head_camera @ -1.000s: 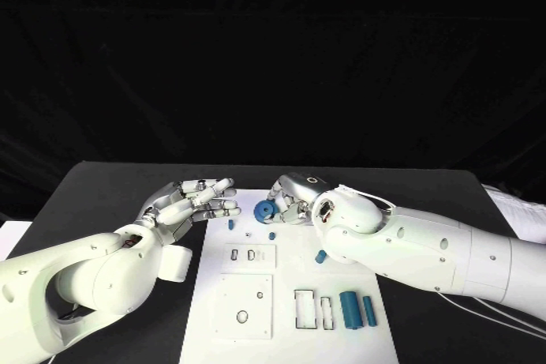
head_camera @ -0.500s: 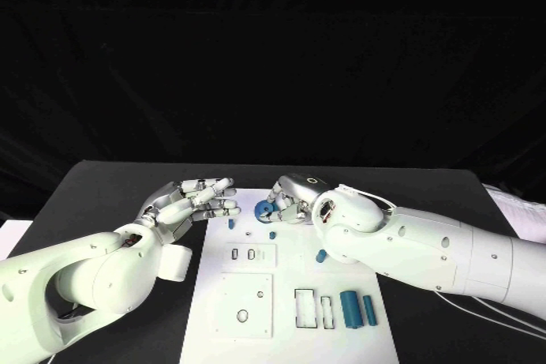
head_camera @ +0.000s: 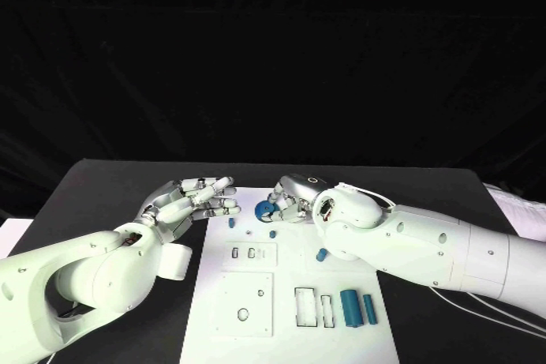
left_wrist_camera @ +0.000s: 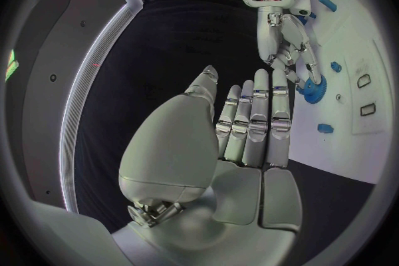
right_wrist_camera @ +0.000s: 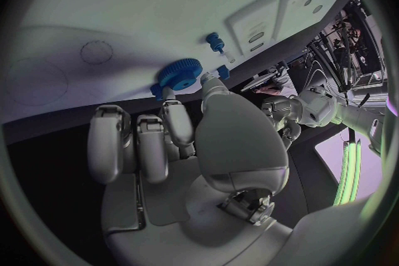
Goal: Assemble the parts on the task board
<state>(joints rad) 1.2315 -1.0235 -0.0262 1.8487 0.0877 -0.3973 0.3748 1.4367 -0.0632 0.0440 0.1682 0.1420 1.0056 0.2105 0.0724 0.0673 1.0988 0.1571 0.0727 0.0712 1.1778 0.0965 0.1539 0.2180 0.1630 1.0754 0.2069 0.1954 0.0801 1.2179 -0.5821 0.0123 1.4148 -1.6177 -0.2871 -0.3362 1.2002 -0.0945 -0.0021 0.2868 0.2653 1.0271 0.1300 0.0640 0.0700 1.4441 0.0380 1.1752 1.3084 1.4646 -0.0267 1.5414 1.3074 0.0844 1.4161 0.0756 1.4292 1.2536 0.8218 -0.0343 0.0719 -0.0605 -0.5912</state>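
Black table [head_camera: 102, 190], white task board [head_camera: 290, 332] in the middle; right hand [head_camera: 291, 200] pinching a blue gear [head_camera: 267, 212] at the board's far end, left hand [head_camera: 188, 204] spread and holding nothing beside it; 2 blue cylinders [head_camera: 358, 309] lying at the near right

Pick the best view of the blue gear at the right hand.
Right wrist view: the blue gear sits unobstructed at the right hand's fingertips. Head view has it partly hidden by fingers; left wrist view shows it small, near the rim.
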